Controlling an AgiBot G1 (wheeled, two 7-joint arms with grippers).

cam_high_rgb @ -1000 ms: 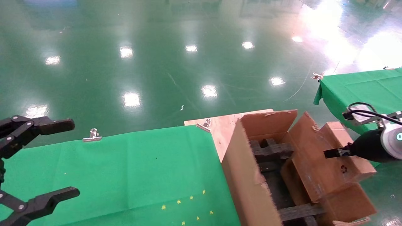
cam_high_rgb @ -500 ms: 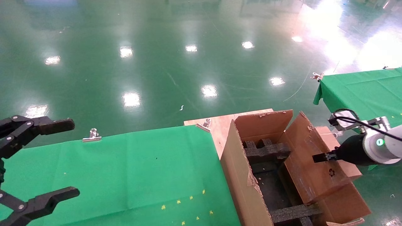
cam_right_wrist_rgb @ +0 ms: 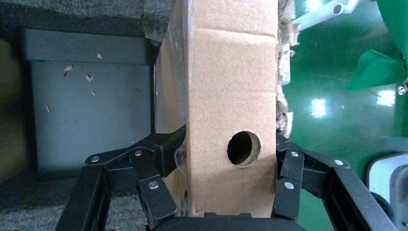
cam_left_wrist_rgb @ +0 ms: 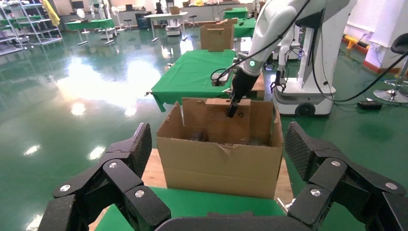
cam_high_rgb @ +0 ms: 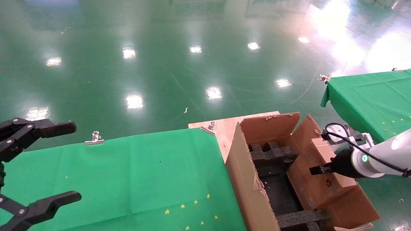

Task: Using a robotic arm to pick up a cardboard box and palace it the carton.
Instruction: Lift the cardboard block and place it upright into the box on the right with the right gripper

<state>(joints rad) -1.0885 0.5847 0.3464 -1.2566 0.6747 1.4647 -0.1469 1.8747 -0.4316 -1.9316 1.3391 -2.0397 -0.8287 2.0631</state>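
The right gripper (cam_right_wrist_rgb: 231,192) holds the box (cam_high_rgb: 324,173) across its narrow width, one finger (cam_right_wrist_rgb: 159,159) on each side. The box hangs tilted at the right side of the carton (cam_high_rgb: 253,192), its lower end already below the rim, beside the right flap. Its long axis runs down and away from the gripper, toward the dark foam (cam_high_rgb: 273,154) on the carton floor. Judgement: the coming move is a descent along that axis, keeping the box off the right flap. The left gripper (cam_high_rgb: 41,166) is parked wide open over the left edge of the green table (cam_high_rgb: 138,173), well apart.
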